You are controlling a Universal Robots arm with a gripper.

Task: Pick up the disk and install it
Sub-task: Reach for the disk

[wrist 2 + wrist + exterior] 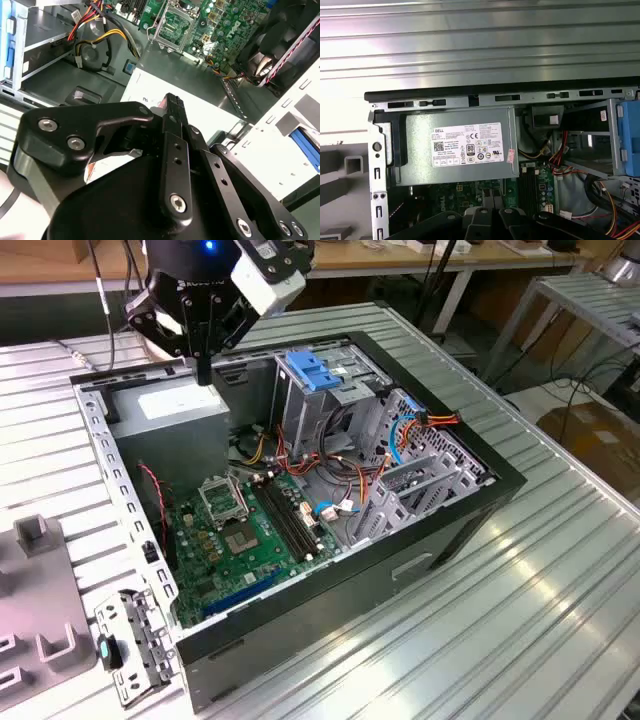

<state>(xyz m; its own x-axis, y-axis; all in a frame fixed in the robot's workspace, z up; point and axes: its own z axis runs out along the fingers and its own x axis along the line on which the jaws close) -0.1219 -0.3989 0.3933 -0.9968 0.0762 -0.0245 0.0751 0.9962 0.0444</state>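
Ribbed metal tabletop (540, 610), pale grey; its slats (470, 45) glare bright in first wrist view. Wood bench (380, 258) w/ white legs behind. 2nd slatted metal table (590, 300) at exterior view's right. Pale floor (545, 400) btwn them, w/ brown sheet (600, 445) & loose cables (585, 380) on it.

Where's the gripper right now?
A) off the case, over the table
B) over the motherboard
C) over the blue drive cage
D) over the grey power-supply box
D: in the exterior view the gripper hangs over the grey power-supply box, and the first wrist view faces its white sticker.
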